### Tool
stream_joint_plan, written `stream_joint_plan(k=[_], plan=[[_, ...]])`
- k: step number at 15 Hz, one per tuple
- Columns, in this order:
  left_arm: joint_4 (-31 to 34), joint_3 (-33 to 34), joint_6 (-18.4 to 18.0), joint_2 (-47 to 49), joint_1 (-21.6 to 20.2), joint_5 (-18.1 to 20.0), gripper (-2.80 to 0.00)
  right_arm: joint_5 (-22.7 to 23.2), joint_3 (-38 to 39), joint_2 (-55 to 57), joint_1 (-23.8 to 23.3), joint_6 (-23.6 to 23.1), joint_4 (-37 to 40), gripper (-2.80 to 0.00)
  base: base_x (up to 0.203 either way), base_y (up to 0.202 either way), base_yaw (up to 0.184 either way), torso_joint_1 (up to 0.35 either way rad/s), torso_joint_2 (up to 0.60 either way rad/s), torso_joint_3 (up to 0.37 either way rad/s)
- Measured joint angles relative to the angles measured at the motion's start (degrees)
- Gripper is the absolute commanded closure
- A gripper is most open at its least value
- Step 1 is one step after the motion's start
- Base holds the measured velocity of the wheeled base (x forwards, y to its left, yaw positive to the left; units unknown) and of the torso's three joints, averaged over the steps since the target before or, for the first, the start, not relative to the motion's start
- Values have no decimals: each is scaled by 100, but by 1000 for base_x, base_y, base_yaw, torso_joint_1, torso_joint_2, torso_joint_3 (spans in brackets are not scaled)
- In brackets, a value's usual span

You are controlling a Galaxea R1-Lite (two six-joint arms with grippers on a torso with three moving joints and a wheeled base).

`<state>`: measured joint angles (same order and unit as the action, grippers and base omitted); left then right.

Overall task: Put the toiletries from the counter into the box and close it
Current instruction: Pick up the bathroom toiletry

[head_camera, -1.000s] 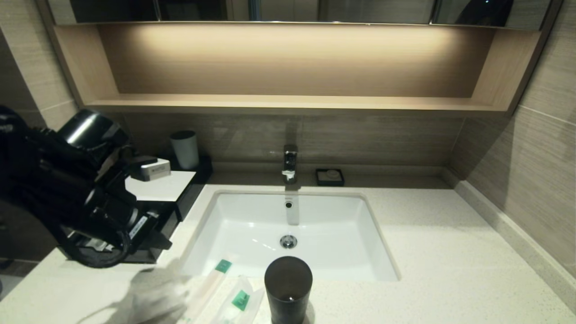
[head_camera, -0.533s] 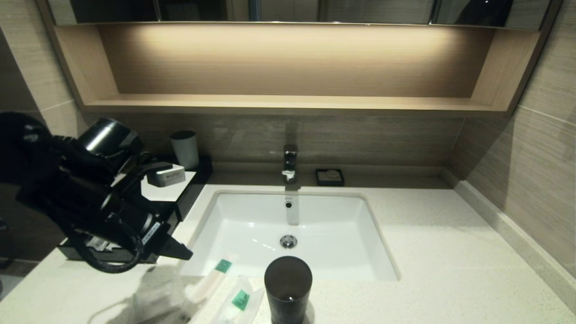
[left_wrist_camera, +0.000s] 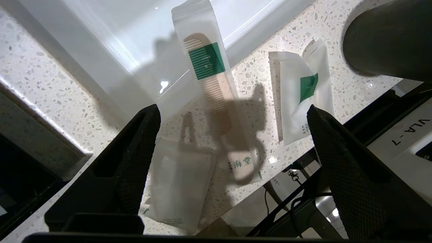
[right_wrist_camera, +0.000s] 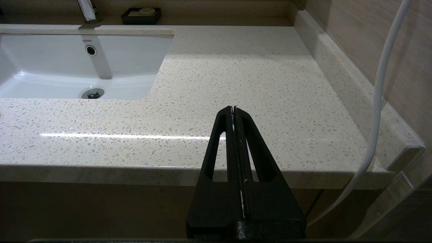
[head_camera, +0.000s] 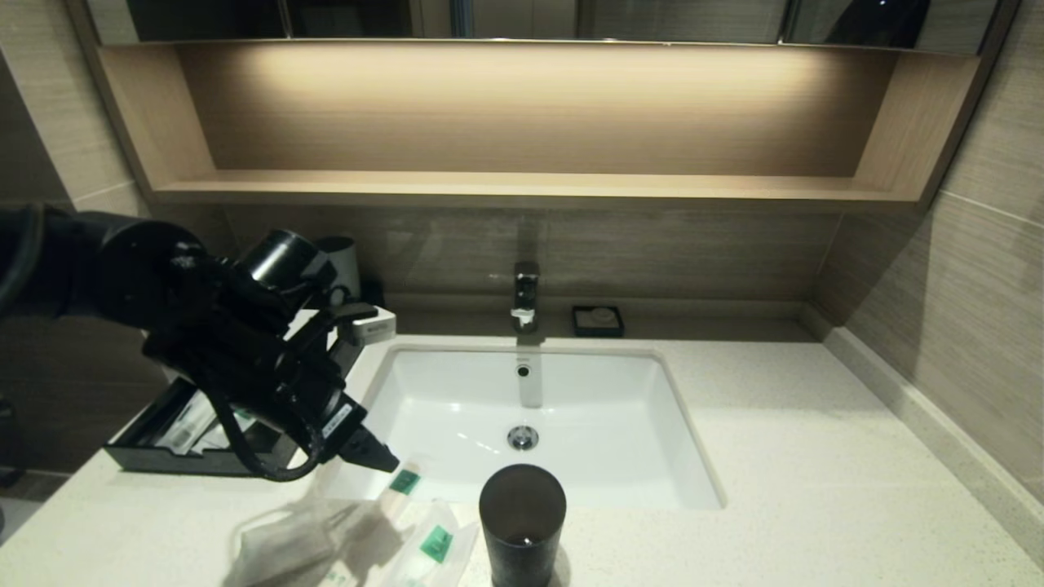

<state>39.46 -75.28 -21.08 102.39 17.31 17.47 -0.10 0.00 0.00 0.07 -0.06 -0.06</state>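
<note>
Head view: left end effector hung w/ jaws spread wide, empty, just above near-left edge of basin, over the packets on the bench. Comb packet, long and thin w/ green label, lay straight between the two fingers in left wrist view, far end overhanging the basin rim. Squarish packet lay just beside it, nearer the box side; small labelled packet lay on the other side, near dark cup. Box sat at far left w/ front tray pulled out, some packets already inside.

Judged step: picking the next packet, prob. the comb. Advice: come down centred across its narrow width, not lengthwise; pinch at mid-length so it doesn't droop; stay clear of the squarish one so only one gets lifted; mind the thin film, easy to slip or to scrape the bench instead. Keep off the cup.

Vs 1 s earlier: left arm swung from over the box tray to right and nearer, now above the packets; tray interior uncovered. Jaws gone from part-closed to wide.

Right end effector parked w/ fingers pressed together at near-right bench edge, idle.
</note>
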Motion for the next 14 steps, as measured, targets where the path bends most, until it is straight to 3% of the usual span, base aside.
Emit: stream_joint_plan(k=[4, 14], plan=[[-7, -152, -16, 397, 219, -312, -280, 2, 0, 0, 0, -1, 1, 0, 0, 0, 0, 0, 0, 0], [1, -629, 80, 1276, 526, -499, -280, 2, 0, 0, 0, -1, -1, 0, 0, 0, 0, 0, 0, 0]])
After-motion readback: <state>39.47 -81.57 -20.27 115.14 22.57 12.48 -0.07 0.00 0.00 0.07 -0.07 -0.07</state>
